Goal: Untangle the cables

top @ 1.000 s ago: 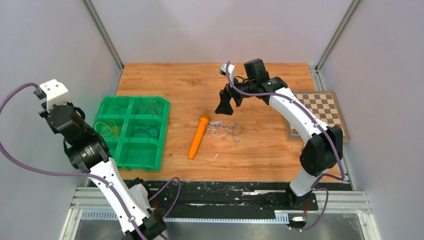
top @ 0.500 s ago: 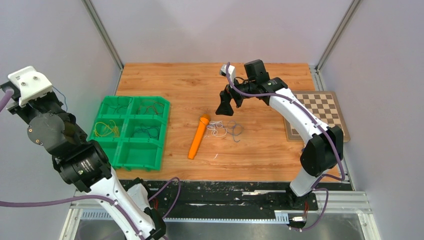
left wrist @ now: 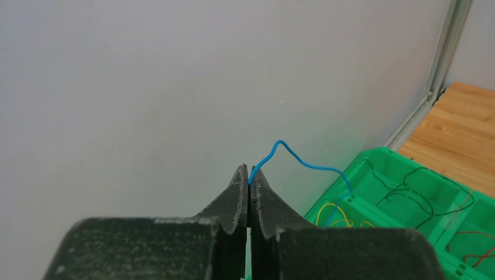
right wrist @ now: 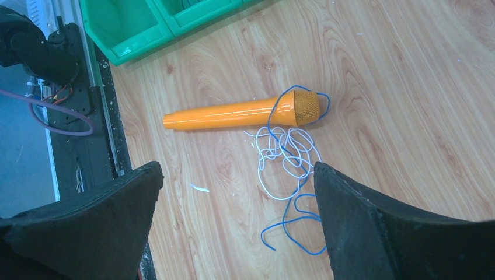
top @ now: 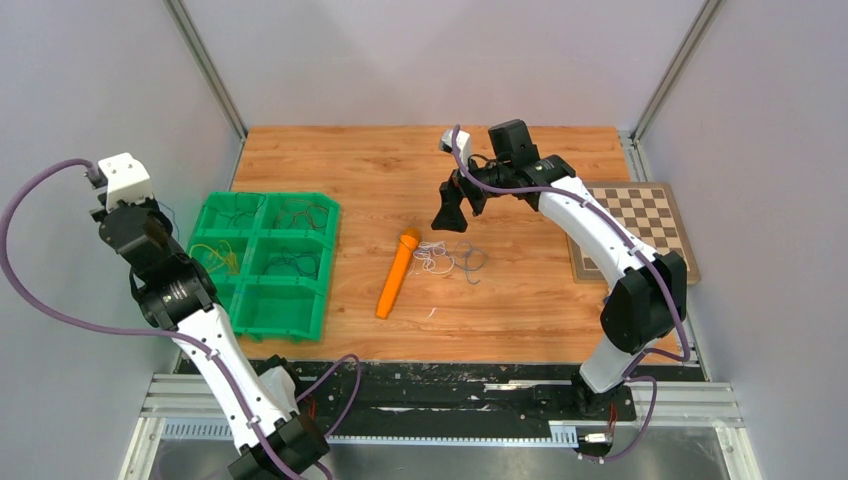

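A loose tangle of thin white and blue cables lies on the wooden table beside the head of an orange toy microphone. In the right wrist view the white loops and a blue cable lie just below the microphone. My right gripper hovers above them, open and empty. My left gripper is raised by the left wall, left of the green tray. It is shut on a thin blue cable that hangs down toward the tray.
The green compartment tray at the left holds sorted thin cables: yellow, dark and reddish ones, also in the left wrist view. A chessboard lies at the right edge. A small white scrap lies on the wood.
My left arm swung up toward the camera and has come back down by the left wall, still holding the blue cable. The right arm and the tangle have not moved.
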Tool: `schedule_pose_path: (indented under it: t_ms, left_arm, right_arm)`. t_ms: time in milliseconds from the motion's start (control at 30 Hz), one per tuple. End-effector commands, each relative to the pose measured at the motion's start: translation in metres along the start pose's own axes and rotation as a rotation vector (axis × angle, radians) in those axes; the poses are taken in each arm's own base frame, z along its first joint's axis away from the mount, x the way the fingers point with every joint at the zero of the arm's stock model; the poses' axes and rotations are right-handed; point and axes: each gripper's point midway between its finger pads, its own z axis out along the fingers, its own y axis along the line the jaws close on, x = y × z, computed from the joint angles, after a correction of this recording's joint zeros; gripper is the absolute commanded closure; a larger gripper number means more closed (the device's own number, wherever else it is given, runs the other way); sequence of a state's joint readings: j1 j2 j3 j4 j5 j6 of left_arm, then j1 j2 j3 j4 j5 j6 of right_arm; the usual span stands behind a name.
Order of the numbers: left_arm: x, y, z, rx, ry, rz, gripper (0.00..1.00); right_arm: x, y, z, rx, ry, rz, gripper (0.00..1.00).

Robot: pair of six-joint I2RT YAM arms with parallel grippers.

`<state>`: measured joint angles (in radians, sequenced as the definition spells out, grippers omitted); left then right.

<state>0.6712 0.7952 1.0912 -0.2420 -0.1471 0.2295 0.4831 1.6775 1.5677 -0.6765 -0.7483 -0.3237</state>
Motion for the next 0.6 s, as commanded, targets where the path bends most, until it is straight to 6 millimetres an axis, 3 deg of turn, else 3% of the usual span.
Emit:
schedule_pose_path:
  t_ms: [0,267,400,567]
  left_arm:
    - [-0.032,0.015,-0.007,-0.050,-0.126,0.022,1.00]
    - [-0.112,0.029,-0.017,-0.035,-0.261,-0.006,1.00]
    - [-0.132,0.037,-0.023,-0.050,-0.288,0.002,1.00]
    - [-0.139,0.043,-0.023,-0.072,-0.296,0.031,1.00]
  right_arm:
    - [-0.013,0.007,-0.011,0.020,-0.035,-0.049,0.00]
    - [-0.017,0.005,-0.009,0.015,-0.039,-0.052,0.00]
    - [-0.015,0.005,-0.008,0.010,-0.036,-0.048,0.00]
    - [-0.013,0.006,-0.007,0.001,-0.034,-0.046,0.00]
